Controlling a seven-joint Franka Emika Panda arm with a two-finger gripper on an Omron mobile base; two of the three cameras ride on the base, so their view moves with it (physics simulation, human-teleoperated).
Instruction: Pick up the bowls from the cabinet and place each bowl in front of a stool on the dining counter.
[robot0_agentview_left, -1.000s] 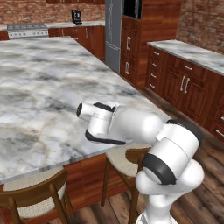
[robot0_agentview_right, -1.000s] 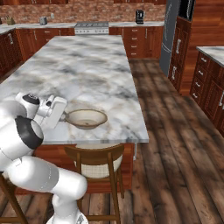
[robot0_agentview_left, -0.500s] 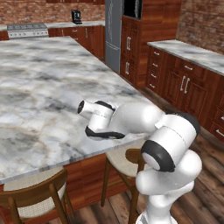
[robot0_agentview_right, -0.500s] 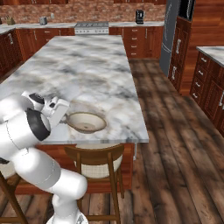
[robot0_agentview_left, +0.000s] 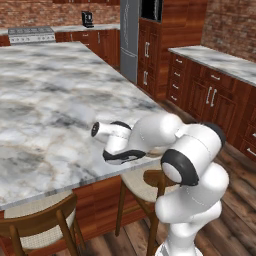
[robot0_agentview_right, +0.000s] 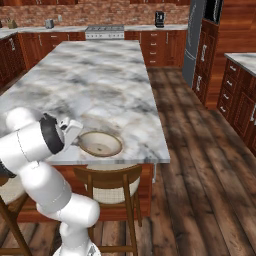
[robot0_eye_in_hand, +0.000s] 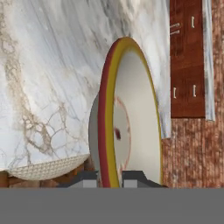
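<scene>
A wide, shallow cream bowl (robot0_agentview_right: 100, 144) lies level and very low over the dining counter (robot0_agentview_right: 100, 85), close to its near edge; I cannot tell whether it touches the marble. My gripper (robot0_agentview_right: 75, 141) is shut on the bowl's left rim. In the hand view the bowl (robot0_eye_in_hand: 135, 122) appears rolled on its side, its yellow rim running down between my fingertips (robot0_eye_in_hand: 85, 179). From the left base view my forearm covers most of the bowl (robot0_agentview_left: 125, 157). A stool (robot0_agentview_right: 107, 182) stands directly below the bowl at the counter's edge.
A second stool (robot0_agentview_left: 40, 225) stands further left along the counter's near side. The marble top stretches away bare toward the stove (robot0_agentview_right: 104, 31) and a coffee machine (robot0_agentview_right: 159, 18). Drawer units (robot0_agentview_left: 215, 95) line the right wall, with wooden floor between.
The bowl, held in my gripper, has come toward the counter's near edge and a little lower. My elbow has risen.
</scene>
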